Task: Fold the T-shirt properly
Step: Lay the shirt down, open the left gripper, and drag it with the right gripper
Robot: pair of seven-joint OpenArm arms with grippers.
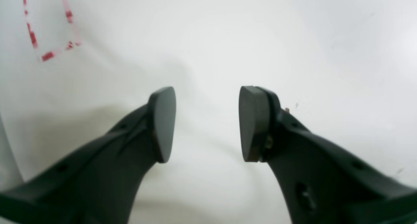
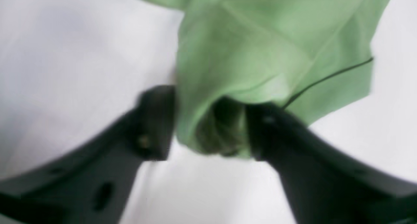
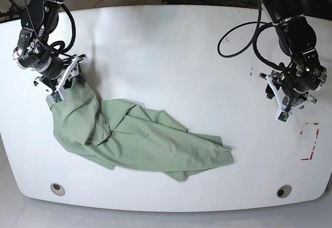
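Note:
The pale green T-shirt [image 3: 140,139] lies crumpled on the white table [image 3: 166,56], stretching from the left side toward the front middle. At its upper left end, my right gripper [image 3: 58,94] stands over the cloth. In the right wrist view its jaws are apart, and a bunched fold of the T-shirt [image 2: 260,48] hangs in the gap of the right gripper [image 2: 208,126]. My left gripper [image 3: 282,115] hovers far to the right, away from the shirt. In the left wrist view the left gripper [image 1: 207,123] is open with only bare table under it.
A red dashed rectangle [image 3: 310,141] is marked near the table's right edge, also seen as red dashes [image 1: 49,28]. Two round holes [image 3: 57,188] [image 3: 283,191] sit near the front edge. Black cables [image 3: 249,36] loop above the left arm.

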